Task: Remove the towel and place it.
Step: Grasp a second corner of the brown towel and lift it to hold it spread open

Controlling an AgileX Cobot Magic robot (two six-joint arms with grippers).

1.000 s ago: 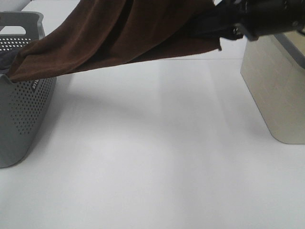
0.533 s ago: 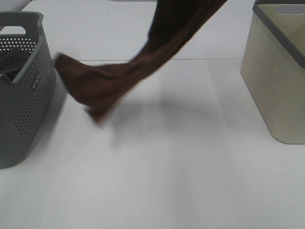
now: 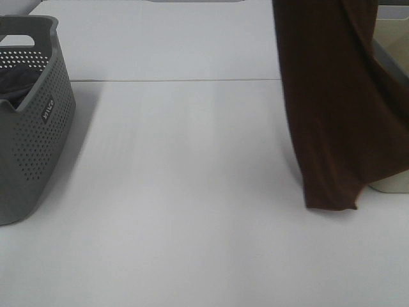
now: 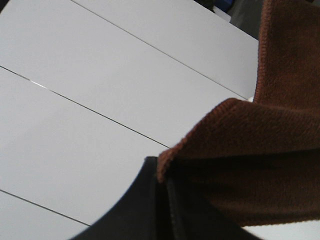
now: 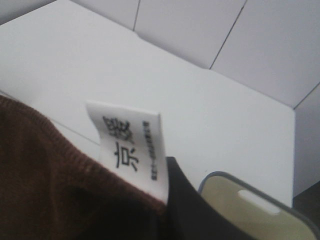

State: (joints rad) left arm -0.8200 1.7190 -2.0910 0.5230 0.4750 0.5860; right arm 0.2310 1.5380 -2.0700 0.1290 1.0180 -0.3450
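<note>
The dark reddish-brown towel (image 3: 332,109) hangs straight down from above the top of the exterior high view. Its lower end (image 3: 329,201) sits just above the table, in front of the beige basket (image 3: 393,182). Neither gripper shows in that view. In the left wrist view, my left gripper (image 4: 165,185) is shut on a hemmed edge of the towel (image 4: 250,150). In the right wrist view, my right gripper (image 5: 170,200) is shut on the towel (image 5: 45,190) at the corner with the white printed tag (image 5: 127,150).
A grey perforated basket (image 3: 38,121) stands at the left edge with a dark grey cloth (image 3: 16,83) inside. The beige basket (image 5: 250,215) stands at the right, mostly hidden behind the towel. White table (image 3: 192,192) lies between them.
The towel's trailing end came off the grey basket and swung right across the table. It now hangs vertically in front of the beige basket. The right arm left the exterior view.
</note>
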